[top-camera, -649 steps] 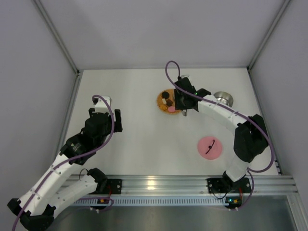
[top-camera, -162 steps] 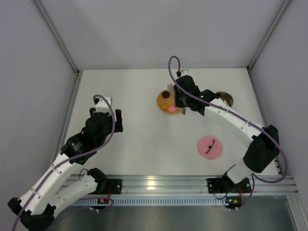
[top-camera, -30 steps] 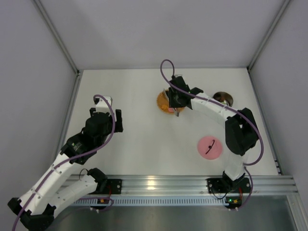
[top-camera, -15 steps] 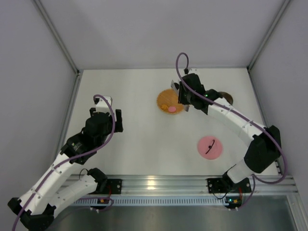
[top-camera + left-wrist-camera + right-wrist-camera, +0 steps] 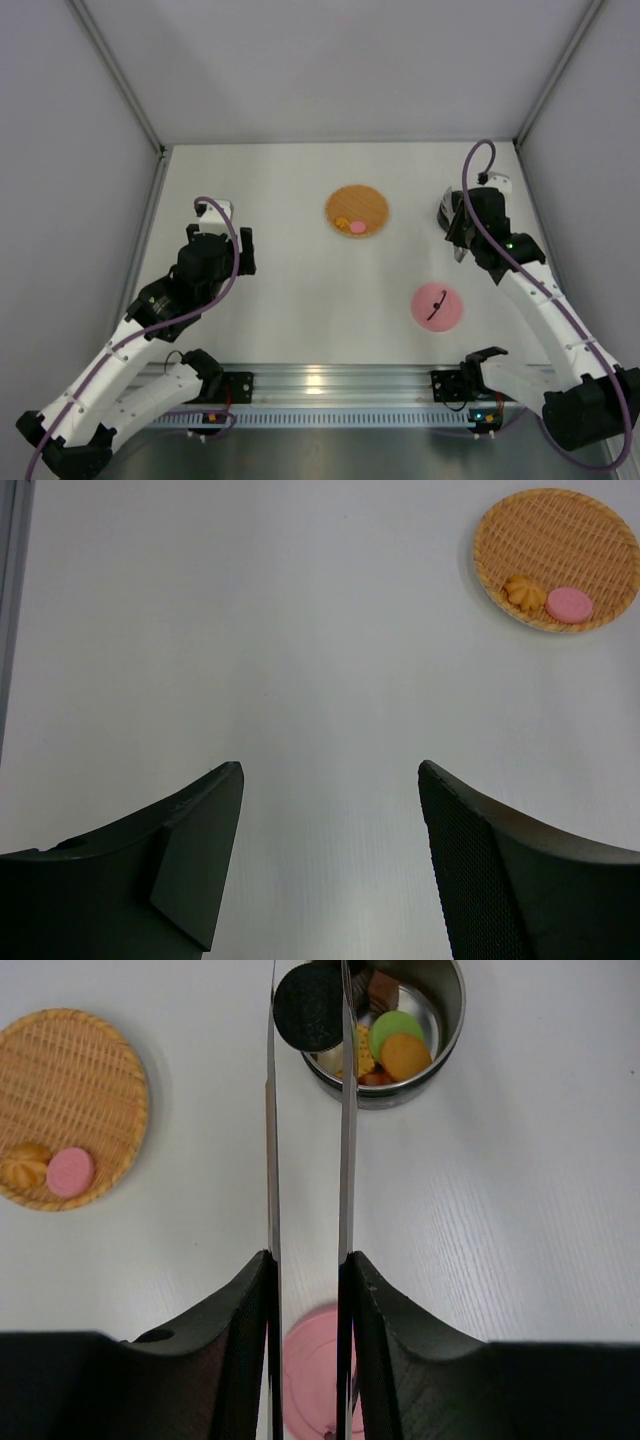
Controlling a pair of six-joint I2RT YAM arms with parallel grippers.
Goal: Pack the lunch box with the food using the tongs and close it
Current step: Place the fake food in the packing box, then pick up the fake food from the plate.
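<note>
My right gripper (image 5: 307, 1260) is shut on the silver tongs (image 5: 346, 1160). A round dark brown piece of food (image 5: 308, 1007) is pinched at their tips, above the near left rim of the steel lunch box (image 5: 420, 1085). Green, orange, yellow and brown pieces lie inside it. In the top view the right gripper (image 5: 465, 225) hides most of the lunch box (image 5: 445, 212). A pink piece (image 5: 70, 1172) and an orange cookie (image 5: 25, 1165) lie on the woven mat (image 5: 70, 1070). My left gripper (image 5: 330, 770) hangs open over bare table at the left (image 5: 222, 238).
The pink disc lid (image 5: 437, 305) lies flat in front of the lunch box, near the right arm. The woven mat (image 5: 360, 203) sits mid-table towards the back. Grey walls close the table on three sides.
My right arm has swung right from the mat to the lunch box, carrying the dark piece in the tongs. The mat is now uncovered. The left arm has not moved.
</note>
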